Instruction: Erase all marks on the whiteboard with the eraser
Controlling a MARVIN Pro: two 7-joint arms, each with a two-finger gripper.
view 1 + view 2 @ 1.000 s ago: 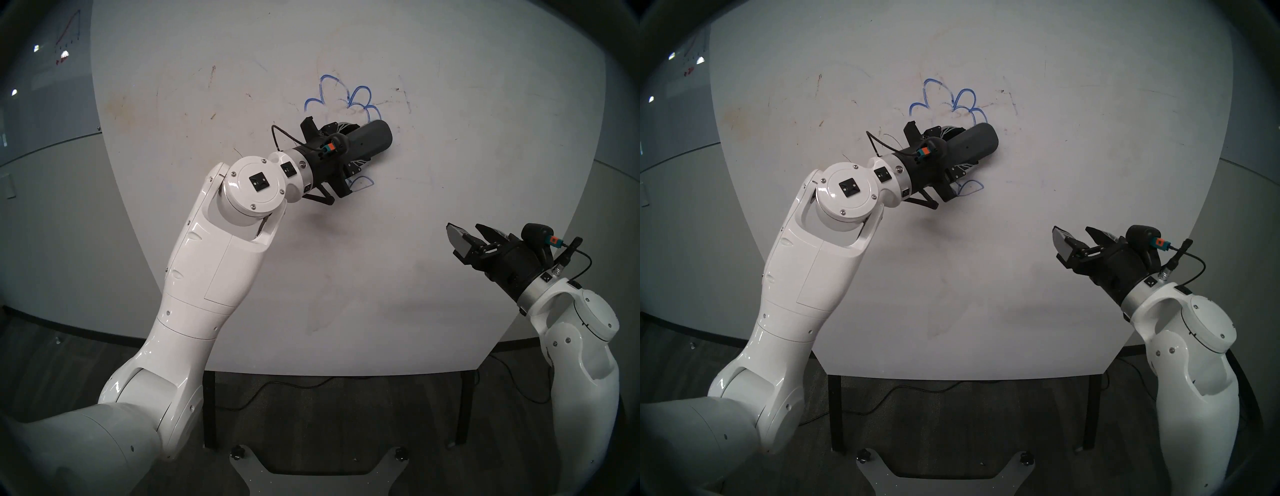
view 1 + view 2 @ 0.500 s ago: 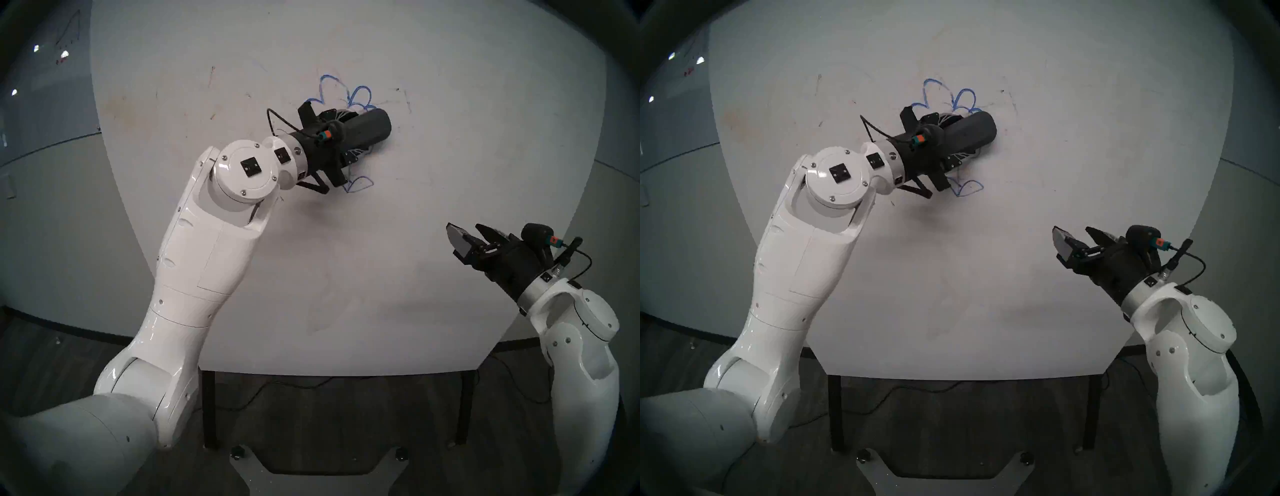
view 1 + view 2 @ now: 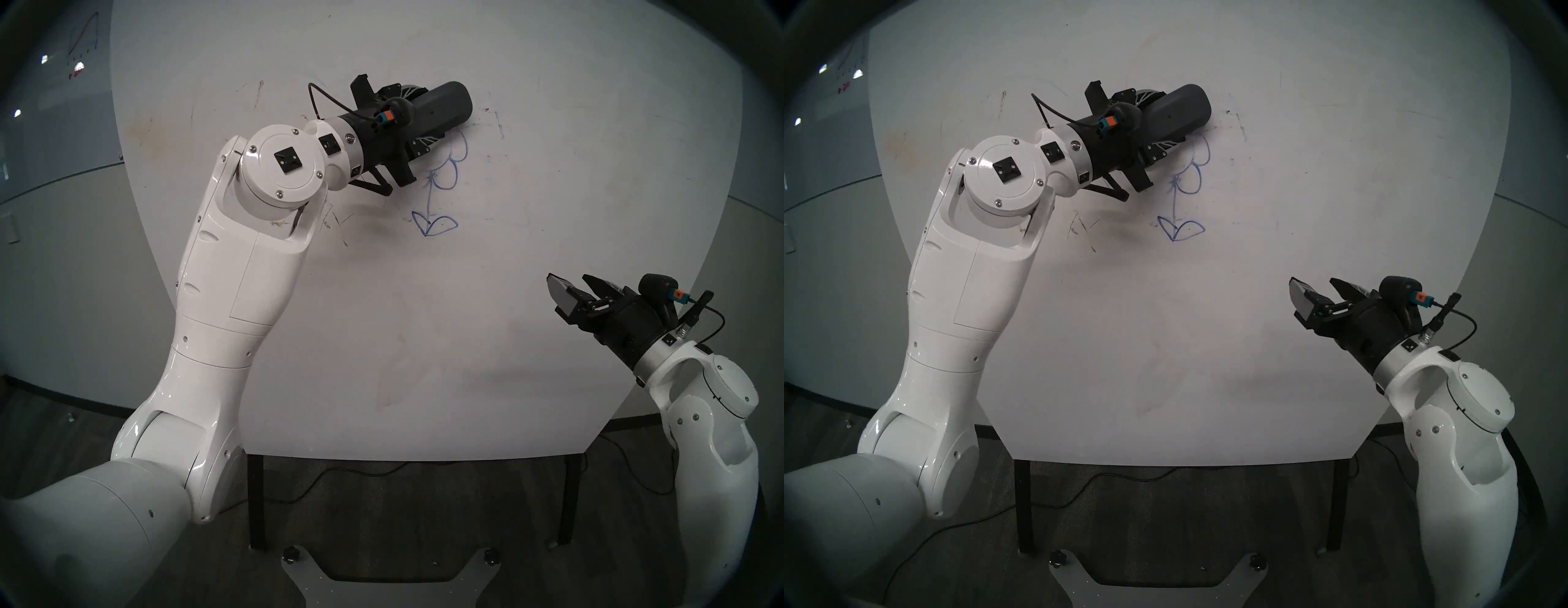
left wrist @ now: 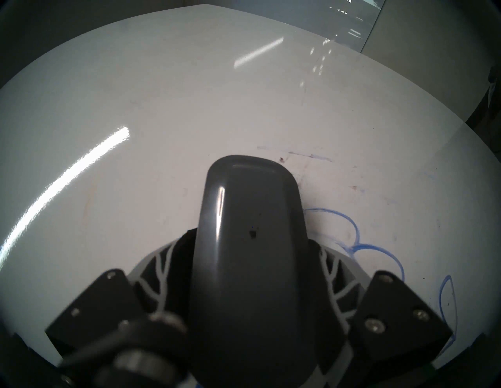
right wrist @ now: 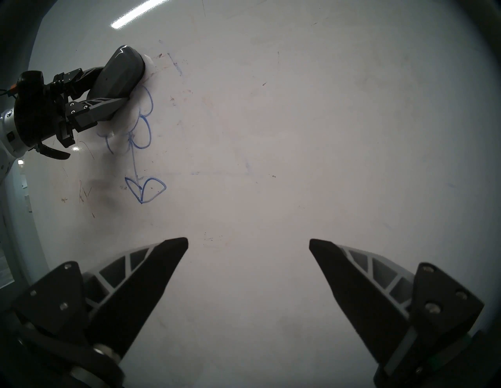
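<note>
Your left gripper (image 3: 428,114) pinches the eraser (image 3: 445,106), right gripper (image 5: 248,243) spread; lower petals, stem and leaves of the marks (image 3: 437,199) remain.

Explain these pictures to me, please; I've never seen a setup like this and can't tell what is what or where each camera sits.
A two-armed white robot faces a large whiteboard. Two pictures come from cameras on its head and are nearly alike; the other two come from a camera on each wrist. The left tool is shut on a dark grey eraser, pressed against the board above a blue marker flower: some petals, a stem and two leaves show. The left wrist view looks along that eraser. The right tool is open, empty, apart from the drawing. Brownish stains also dot the board.
</note>
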